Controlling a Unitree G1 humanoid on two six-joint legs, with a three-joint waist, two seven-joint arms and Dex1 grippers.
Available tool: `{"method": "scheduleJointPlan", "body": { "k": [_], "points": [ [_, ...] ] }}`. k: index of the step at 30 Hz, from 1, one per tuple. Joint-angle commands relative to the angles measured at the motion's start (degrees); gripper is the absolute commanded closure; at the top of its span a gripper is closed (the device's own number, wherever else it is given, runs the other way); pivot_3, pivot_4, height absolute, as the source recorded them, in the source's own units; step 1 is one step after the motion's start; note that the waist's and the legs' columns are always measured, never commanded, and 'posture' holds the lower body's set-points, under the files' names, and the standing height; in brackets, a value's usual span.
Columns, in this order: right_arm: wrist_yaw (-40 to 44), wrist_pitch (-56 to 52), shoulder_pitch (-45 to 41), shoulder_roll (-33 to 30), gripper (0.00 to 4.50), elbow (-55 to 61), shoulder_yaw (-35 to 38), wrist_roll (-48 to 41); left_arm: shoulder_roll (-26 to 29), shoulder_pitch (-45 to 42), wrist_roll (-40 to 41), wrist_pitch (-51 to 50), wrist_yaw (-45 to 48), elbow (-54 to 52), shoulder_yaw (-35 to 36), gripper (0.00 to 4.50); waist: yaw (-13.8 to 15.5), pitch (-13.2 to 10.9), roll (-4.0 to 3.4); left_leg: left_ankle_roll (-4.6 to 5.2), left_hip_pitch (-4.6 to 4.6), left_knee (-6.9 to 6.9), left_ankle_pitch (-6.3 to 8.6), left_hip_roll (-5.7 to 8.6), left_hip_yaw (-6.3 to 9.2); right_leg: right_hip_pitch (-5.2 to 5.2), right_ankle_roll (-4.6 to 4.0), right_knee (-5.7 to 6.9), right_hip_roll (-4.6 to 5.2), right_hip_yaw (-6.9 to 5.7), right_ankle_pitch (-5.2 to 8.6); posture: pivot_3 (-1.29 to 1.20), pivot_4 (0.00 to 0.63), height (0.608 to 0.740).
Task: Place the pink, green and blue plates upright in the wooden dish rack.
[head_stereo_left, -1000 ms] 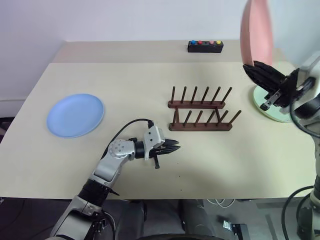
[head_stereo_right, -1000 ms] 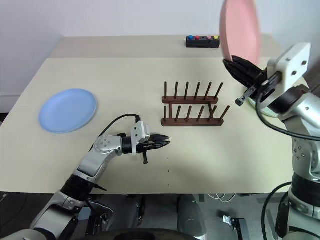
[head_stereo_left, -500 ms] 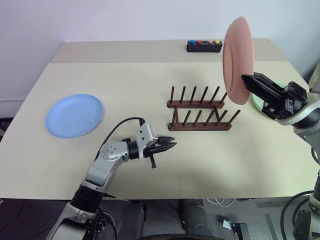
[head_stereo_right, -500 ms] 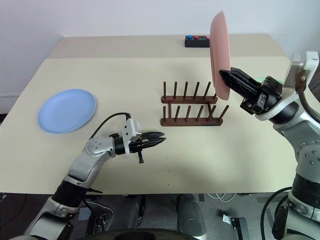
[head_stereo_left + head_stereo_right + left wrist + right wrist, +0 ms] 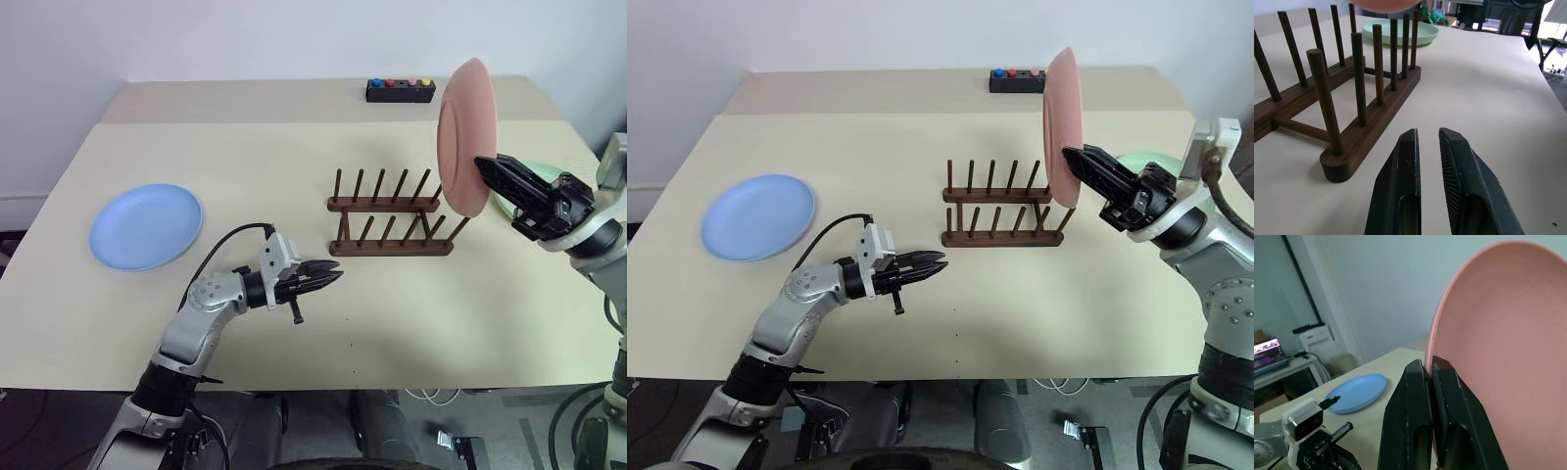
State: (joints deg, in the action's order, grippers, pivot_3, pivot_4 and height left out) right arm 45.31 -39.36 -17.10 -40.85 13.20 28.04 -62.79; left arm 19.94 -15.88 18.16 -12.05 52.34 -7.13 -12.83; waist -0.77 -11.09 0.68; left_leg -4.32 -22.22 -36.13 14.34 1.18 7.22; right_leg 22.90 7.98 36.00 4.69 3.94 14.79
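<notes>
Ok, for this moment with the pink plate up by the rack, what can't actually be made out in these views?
- Green plate: in the head views mostly hidden behind the pink plate and right gripper.
- Pink plate: top cut off in the left wrist view, so its gap to the wooden dish rack pegs is unclear.

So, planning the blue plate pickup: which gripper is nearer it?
Left. The left gripper hovers mid-table, right of the blue plate; the right gripper holds the pink plate beyond the rack.
</notes>
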Motion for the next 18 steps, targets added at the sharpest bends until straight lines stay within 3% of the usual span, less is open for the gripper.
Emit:
{"method": "scheduleJointPlan", "body": {
  "k": [1,18],
  "points": [
    [0.6,-0.5,0.0,0.3,4.44,-0.1,1.1,-2.0,-0.3,0.2,0.2,0.5,0.0,-2.0,-0.5,3.87,0.0,0.0,0.0,0.0,0.0,0.0,0.0,0.0,0.0,0.0,0.0,0.0,0.0,0.0,0.0,0.0,0.15,0.74],
    [2.3,-1.5,-0.1,-0.2,4.44,0.9,1.8,-4.4,0.0,0.7,-0.4,0.7,0.0,-2.1,-0.6,3.87,0.0,0.0,0.0,0.0,0.0,-0.01,0.0,0.0,0.0,0.0,0.0,0.0,0.0,0.0,0.0,0.0,0.15,0.74]
  ]
}}
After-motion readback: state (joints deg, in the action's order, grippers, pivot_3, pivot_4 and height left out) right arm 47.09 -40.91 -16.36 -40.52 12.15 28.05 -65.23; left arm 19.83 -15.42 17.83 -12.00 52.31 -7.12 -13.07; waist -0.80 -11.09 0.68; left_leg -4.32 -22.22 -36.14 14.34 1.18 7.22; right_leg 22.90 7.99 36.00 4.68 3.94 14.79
